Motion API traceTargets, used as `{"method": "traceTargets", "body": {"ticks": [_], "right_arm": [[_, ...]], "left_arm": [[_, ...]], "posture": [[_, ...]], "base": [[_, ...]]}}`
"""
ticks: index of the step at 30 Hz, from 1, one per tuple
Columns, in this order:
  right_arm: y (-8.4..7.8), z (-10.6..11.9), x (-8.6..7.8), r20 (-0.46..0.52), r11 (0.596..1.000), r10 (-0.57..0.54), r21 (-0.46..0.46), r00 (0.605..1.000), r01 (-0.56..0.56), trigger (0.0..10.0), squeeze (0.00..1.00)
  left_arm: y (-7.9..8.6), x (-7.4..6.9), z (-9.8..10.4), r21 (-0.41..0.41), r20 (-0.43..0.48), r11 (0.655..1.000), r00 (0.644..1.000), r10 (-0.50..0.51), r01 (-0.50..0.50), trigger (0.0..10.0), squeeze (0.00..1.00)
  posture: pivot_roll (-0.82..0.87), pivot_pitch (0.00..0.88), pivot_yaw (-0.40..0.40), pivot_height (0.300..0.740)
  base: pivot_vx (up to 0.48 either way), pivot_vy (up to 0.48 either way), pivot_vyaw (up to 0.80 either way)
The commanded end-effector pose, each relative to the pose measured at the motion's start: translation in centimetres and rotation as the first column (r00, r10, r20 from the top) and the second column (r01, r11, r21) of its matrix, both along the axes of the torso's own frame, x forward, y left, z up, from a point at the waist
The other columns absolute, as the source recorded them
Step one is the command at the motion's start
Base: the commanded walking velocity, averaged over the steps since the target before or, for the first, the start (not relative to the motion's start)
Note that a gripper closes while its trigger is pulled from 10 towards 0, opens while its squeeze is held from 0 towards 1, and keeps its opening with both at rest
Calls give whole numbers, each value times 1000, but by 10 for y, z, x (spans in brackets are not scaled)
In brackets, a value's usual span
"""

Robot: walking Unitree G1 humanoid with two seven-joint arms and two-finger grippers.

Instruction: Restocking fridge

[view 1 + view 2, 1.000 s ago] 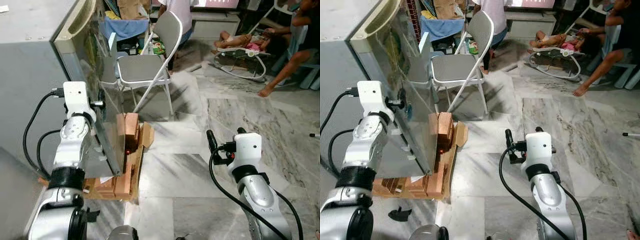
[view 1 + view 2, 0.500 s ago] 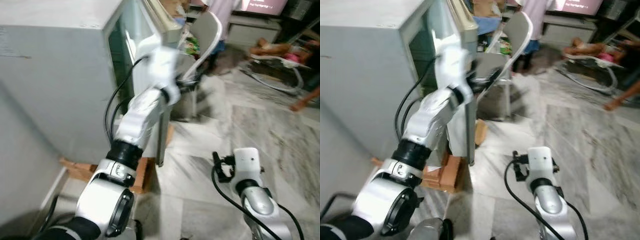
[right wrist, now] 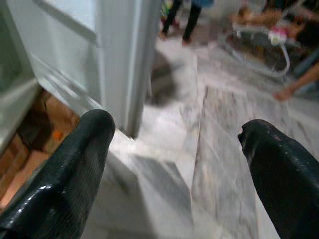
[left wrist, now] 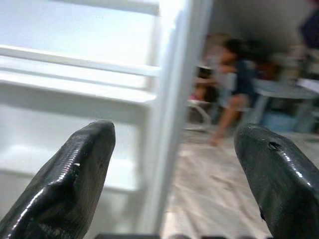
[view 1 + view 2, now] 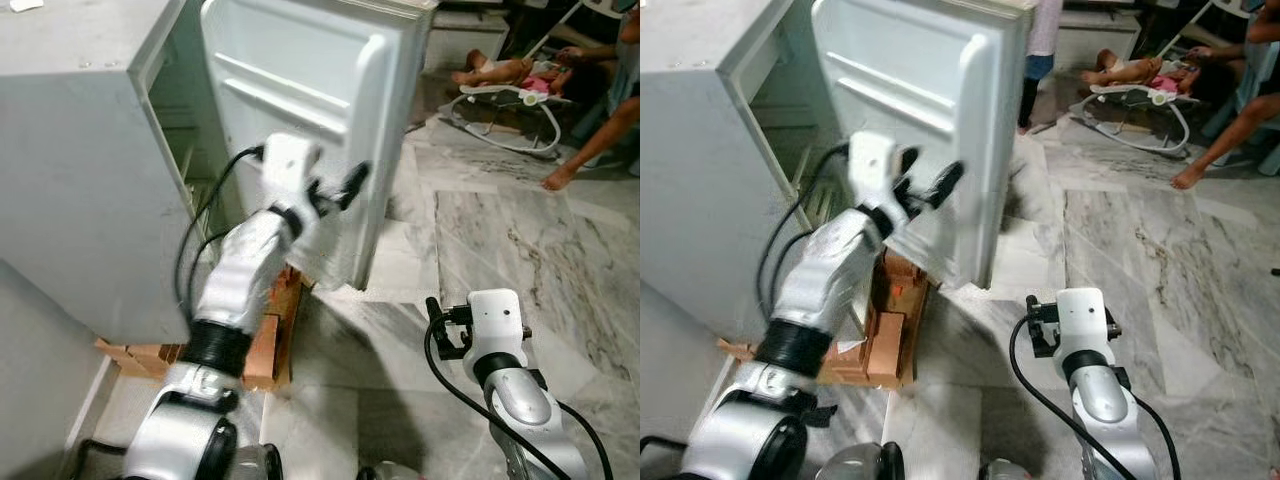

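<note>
Lighting's pretty even and bright indoors, soft daylight-ish, no hard shadows. The white fridge door (image 5: 300,120) inner panel is close to blown out, and in the left wrist view it glares almost pure white behind the left pincer (image 4: 174,174). That arm is smeared with motion blur in both eye views. Both wrist views are soft in the background: the black fingers (image 3: 60,184) up close are fairly sharp, but the people past them are mush. Marble floor (image 5: 480,230) has a mild sheen. The far room beyond the door goes dim.
</note>
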State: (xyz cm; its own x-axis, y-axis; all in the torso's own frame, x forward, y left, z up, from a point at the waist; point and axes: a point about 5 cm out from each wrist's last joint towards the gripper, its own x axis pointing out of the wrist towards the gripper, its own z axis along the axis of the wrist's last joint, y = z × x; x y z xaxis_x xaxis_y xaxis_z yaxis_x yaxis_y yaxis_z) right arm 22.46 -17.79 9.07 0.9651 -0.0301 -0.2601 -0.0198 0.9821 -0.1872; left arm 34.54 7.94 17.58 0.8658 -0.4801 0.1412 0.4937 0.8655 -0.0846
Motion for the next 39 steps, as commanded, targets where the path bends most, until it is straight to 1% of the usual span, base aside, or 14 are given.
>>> {"method": "traceTargets", "body": {"ticks": [1, 3, 5, 6, 7, 9, 11, 13, 19, 22, 28, 30, 34, 39], "right_arm": [[-1, 3, 3, 29, 1000, -10, -23, 1000, 11, 10000, 0], [2, 8, 6, 64, 1000, 0, -15, 998, 1, 10000, 0], [5, 11, 9, 85, 1000, 8, -5, 996, -8, 10000, 0], [8, 13, 11, 100, 1000, 22, 18, 995, -24, 10000, 0], [11, 11, 12, 96, 999, 39, 28, 995, -42, 10000, 0], [12, 10, 12, 89, 998, 48, 30, 995, -51, 10000, 0], [16, 5, 13, 71, 997, 65, 39, 995, -68, 10000, 0], [16, 5, 18, 76, 997, 64, 42, 995, -68, 10000, 0], [21, 18, 27, 148, 996, 76, 37, 986, -82, 10000, 0], [25, 23, 30, 178, 995, 81, 44, 981, -90, 10000, 0], [25, 25, 29, 192, 995, 84, 45, 978, -94, 10000, 0], [20, 25, 27, 197, 996, 76, 36, 977, -85, 10000, 0], [17, 23, 27, 197, 997, 64, 35, 978, -72, 10000, 0], [22, 23, 29, 199, 996, 71, 35, 977, -79, 10000, 0]], "left_arm": [[6, -9, -2, 31, 34, 999, 999, 32, -33, 10000, 0], [24, -18, -12, 45, 8, 995, 996, 93, -93, 10000, 0], [34, -24, -19, 58, -9, 989, 991, 134, -134, 10000, 0], [47, -35, -29, 85, -39, 982, 984, 173, -169, 10000, 0], [54, -42, -38, 121, -50, 974, 979, 197, -190, 10000, 0], [56, -44, -41, 141, -50, 970, 977, 206, -197, 10000, 0], [63, -52, -50, 157, -69, 960, 968, 243, -230, 10000, 0], [68, -56, -50, 179, -53, 947, 959, 280, -267, 10000, 0], [71, -66, -43, 205, -33, 934, 951, 307, -294, 10000, 0], [73, -72, -46, 216, -47, 932, 950, 309, -292, 10000, 0], [70, -75, -51, 222, -60, 933, 951, 303, -284, 10000, 0], [69, -76, -50, 215, -69, 933, 949, 308, -287, 10000, 0], [64, -74, -49, 216, -81, 940, 955, 285, -263, 10000, 0], [48, -63, -40, 237, -50, 958, 983, 179, -163, 10000, 0]], "posture": [[7, 6, -12, 740], [12, 4, -12, 740], [27, 3, -14, 740], [42, 4, -20, 740], [62, 1, -26, 740], [62, 1, -26, 740], [80, 2, -28, 740], [95, 0, -24, 740], [101, 18, 5, 740], [82, 27, 8, 740], [58, 25, 1, 740], [49, 11, -2, 740], [51, 8, -9, 740], [46, 1, -13, 740]], "base": [[255, -405, 0], [294, -375, 0], [308, -366, 0], [315, -356, 0], [315, -356, 0], [315, -356, 0], [330, -343, 0], [377, -294, 0], [437, -86, 0], [472, 0, 0], [480, 0, 0], [480, 0, 0], [480, 0, 0], [480, 0, 0]]}}
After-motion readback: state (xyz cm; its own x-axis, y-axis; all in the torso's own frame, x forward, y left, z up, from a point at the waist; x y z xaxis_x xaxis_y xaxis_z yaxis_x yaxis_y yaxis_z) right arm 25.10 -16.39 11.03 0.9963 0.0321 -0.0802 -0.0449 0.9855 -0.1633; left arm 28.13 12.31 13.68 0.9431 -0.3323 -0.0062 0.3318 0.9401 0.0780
